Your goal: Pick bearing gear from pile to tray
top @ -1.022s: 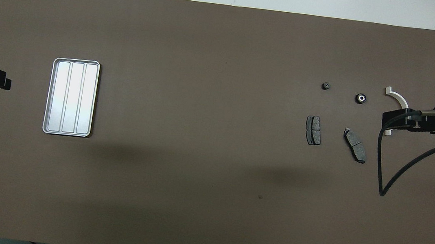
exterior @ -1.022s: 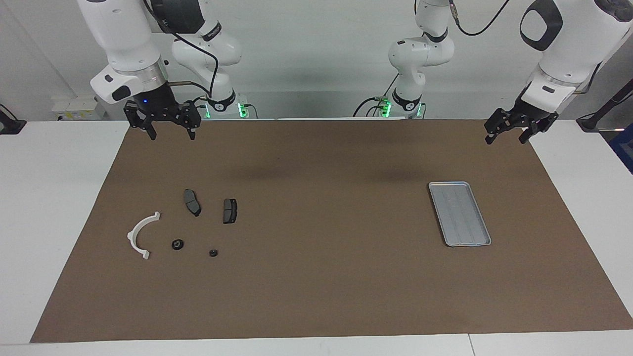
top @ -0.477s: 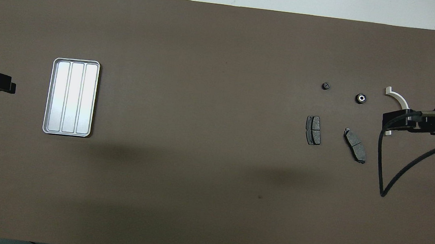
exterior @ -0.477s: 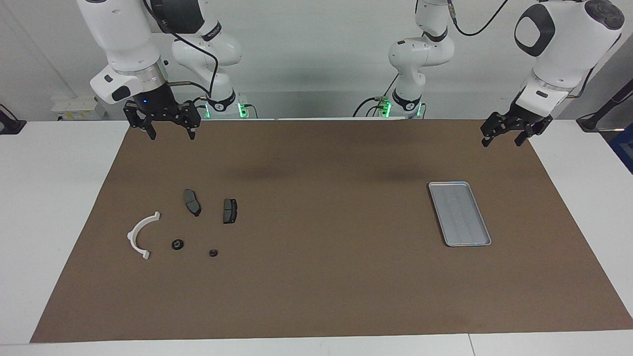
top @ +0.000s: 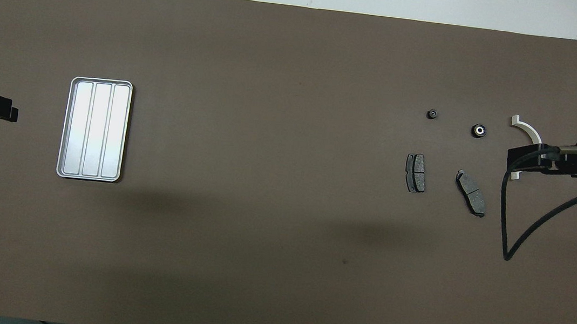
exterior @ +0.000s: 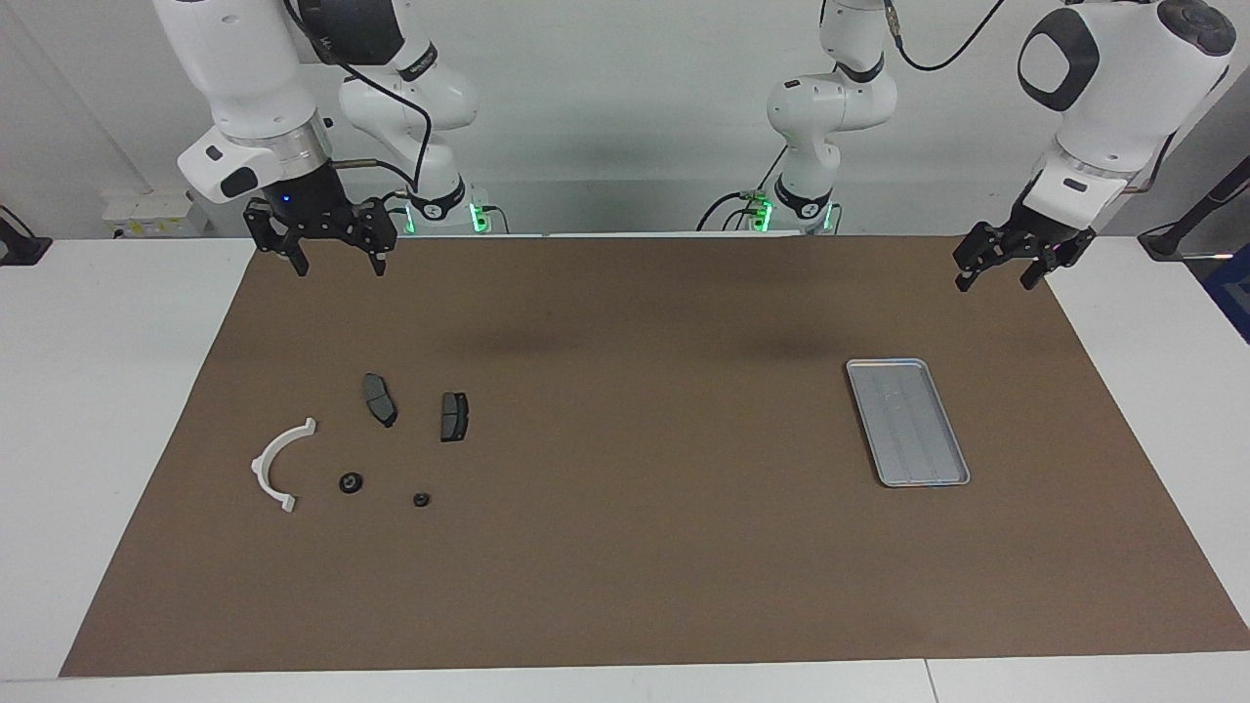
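I see both arms raised, holding nothing; left gripper released near tray; right gripper released, parts untouched.

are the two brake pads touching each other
Apart. The overhead view shows bare brown mat between the brake pad and the other brake pad; the facing view shows the same gap.
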Available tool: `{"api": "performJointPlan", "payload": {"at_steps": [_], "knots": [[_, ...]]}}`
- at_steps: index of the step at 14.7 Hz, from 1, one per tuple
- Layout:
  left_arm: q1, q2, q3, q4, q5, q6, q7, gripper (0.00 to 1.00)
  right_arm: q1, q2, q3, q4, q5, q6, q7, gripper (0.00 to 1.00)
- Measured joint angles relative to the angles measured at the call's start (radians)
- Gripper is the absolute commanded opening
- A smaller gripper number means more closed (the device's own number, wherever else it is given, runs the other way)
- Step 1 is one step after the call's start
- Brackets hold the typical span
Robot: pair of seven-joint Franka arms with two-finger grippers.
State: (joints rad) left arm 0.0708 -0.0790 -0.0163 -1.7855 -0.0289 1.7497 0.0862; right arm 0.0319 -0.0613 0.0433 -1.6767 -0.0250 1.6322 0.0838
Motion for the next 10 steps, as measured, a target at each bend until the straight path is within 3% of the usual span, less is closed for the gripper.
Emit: {"api": "performJointPlan", "payload": {"at_steps": [10], "knots": [[0.001,0.0,0.006,0.0,0.0,0.041,0.0,1.0,-0.012,-0.001,-0.001,-0.018,0.0,0.0,0.0,1.0]]}}
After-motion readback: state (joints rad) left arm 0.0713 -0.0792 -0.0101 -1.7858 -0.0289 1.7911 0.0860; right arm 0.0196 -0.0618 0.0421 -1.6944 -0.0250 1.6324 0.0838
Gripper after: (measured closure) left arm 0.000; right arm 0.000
